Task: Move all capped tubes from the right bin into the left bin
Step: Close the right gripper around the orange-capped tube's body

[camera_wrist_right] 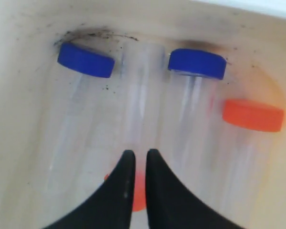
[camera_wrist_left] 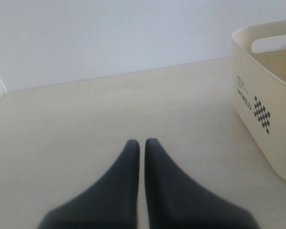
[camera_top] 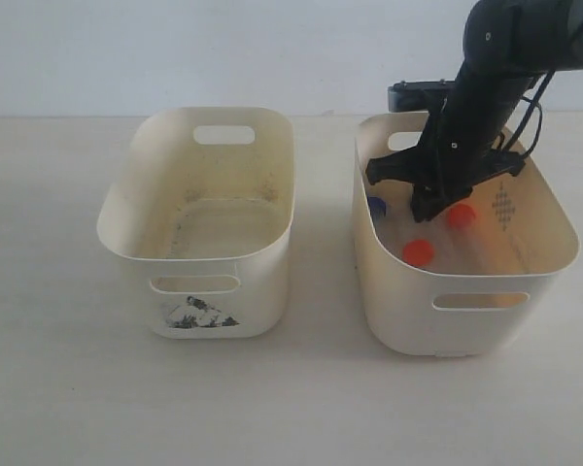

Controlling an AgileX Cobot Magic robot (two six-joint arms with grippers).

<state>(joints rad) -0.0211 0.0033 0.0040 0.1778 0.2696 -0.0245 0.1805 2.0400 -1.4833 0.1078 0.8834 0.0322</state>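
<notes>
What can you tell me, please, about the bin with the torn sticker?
The left bin is cream plastic with rounded corners, a slot handle at each end and a torn black-and-white sticker under the near handle. It stands upright on the table, apart from the other bin. Its floor looks grimy and nothing lies in it.

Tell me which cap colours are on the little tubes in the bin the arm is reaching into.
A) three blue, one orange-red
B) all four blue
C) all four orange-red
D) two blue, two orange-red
D: the right wrist view shows two blue caps and two orange-red caps inside the right bin, one orange-red cap partly hidden behind the right gripper.
</notes>
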